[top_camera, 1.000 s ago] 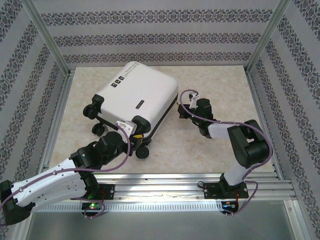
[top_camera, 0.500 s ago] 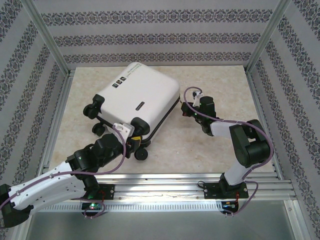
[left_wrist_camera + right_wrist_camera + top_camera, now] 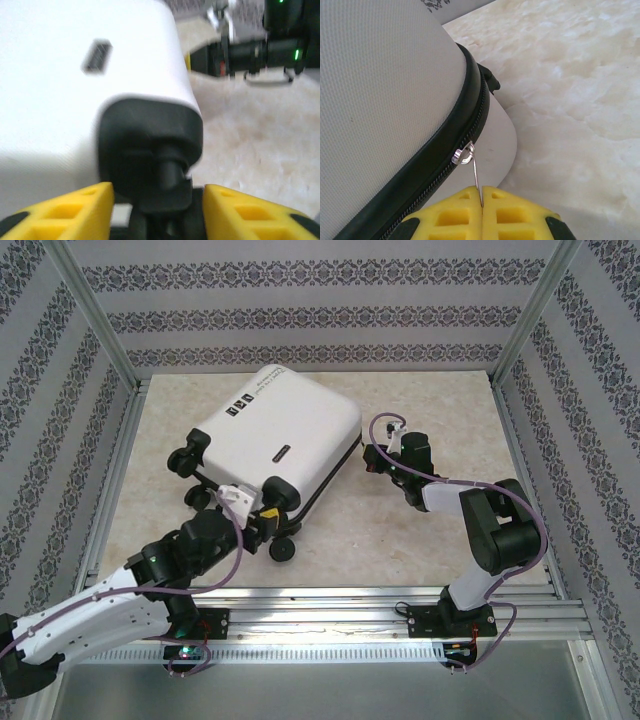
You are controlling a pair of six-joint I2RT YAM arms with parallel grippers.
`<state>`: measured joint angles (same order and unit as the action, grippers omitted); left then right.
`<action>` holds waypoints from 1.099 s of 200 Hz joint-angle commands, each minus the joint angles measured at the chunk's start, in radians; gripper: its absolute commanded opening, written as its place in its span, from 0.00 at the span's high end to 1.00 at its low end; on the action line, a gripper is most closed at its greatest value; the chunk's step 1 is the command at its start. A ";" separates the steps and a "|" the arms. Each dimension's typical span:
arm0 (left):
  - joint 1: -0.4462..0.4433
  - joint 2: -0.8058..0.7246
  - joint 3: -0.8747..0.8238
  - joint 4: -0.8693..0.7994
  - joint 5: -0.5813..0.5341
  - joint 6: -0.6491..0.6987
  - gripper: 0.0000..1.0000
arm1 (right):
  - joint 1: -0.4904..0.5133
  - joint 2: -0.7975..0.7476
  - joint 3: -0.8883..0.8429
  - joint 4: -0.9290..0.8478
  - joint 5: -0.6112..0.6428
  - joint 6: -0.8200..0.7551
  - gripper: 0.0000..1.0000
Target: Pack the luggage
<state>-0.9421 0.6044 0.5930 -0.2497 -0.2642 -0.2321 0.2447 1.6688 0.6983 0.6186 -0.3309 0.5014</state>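
The luggage (image 3: 280, 430), a white hard-shell suitcase with black casters, lies closed and flat on the table. My left gripper (image 3: 260, 520) is at its near corner. In the left wrist view its yellow fingers (image 3: 75, 210) stand apart on either side of a black caster (image 3: 167, 172) under the white shell (image 3: 60, 100), open. My right gripper (image 3: 372, 462) is at the suitcase's right edge. In the right wrist view it (image 3: 482, 200) is shut on the thin metal zipper pull (image 3: 476, 177), which hangs from the slider (image 3: 464, 154) on the black zipper.
Beige marbled tabletop (image 3: 450, 430) stretches to the right of the suitcase. Aluminium rails (image 3: 350, 605) run along the near edge, and frame posts and patterned walls close in the sides and back. The right arm (image 3: 260, 50) shows beyond the suitcase corner.
My left gripper has risen slightly and its jaws have widened around the caster. My right gripper has shifted a little to the right, still pinching the zipper pull.
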 commanded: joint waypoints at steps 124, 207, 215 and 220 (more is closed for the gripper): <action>0.003 0.225 0.264 -0.071 0.112 -0.064 0.43 | -0.057 0.013 -0.008 0.045 0.085 0.034 1.00; 0.003 0.376 0.328 -0.171 0.357 -0.102 0.56 | -0.058 0.020 -0.003 0.049 0.079 0.036 1.00; 0.003 0.390 0.331 -0.183 0.364 -0.106 0.57 | -0.058 0.021 -0.003 0.049 0.079 0.037 1.00; 0.003 0.400 0.333 -0.193 0.366 -0.108 0.57 | -0.059 0.021 -0.002 0.049 0.079 0.038 1.00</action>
<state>-0.9421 0.9775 0.8948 -0.3729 0.0349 -0.3092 0.2111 1.6730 0.6975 0.6247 -0.3035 0.5224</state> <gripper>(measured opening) 0.435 0.048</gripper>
